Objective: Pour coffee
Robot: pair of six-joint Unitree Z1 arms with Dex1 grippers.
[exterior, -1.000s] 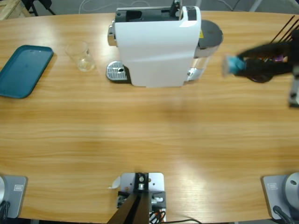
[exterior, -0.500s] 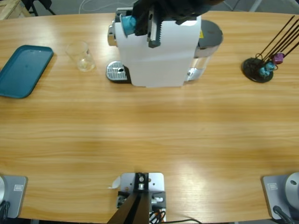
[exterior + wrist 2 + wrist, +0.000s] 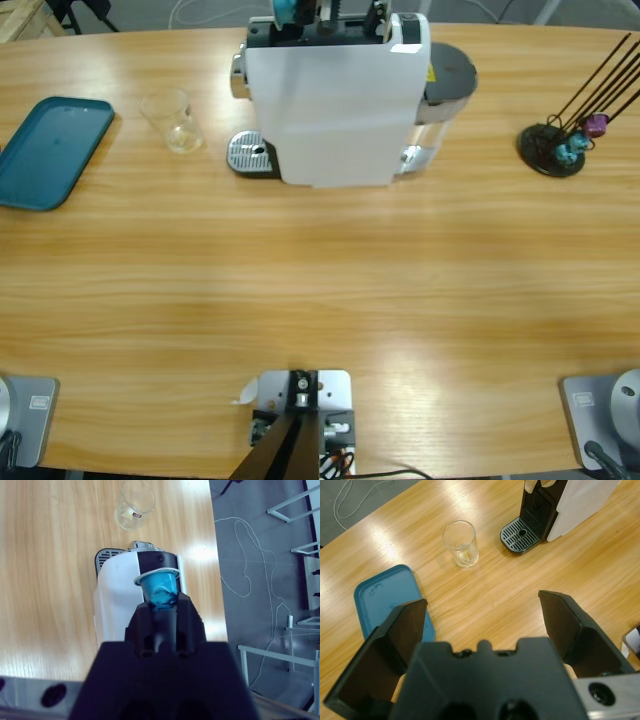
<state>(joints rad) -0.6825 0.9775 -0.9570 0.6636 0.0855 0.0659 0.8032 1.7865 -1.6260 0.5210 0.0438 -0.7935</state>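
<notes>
No coffee shows in any view. The white coffee machine (image 3: 335,95) stands at the table's far middle, with its drip tray (image 3: 250,155) to its left. An empty clear glass (image 3: 172,120) stands left of the drip tray, not under the spout. My right gripper (image 3: 159,605) is shut on a teal capsule (image 3: 159,587) above the machine's top (image 3: 150,565); in the high view the capsule (image 3: 287,10) shows at the top edge. My left gripper (image 3: 482,605) is open and holds nothing, high above the glass (image 3: 461,543) and well short of it.
A teal tray (image 3: 48,150) lies at the table's left end, also in the left wrist view (image 3: 390,600). A black capsule stand (image 3: 555,150) with teal and purple capsules stands at the right. Behind the machine's right side is its water tank (image 3: 450,80).
The right arm carried the teal capsule from beside the capsule stand leftwards to the machine; it now shows only at the top edge over the machine's top.
</notes>
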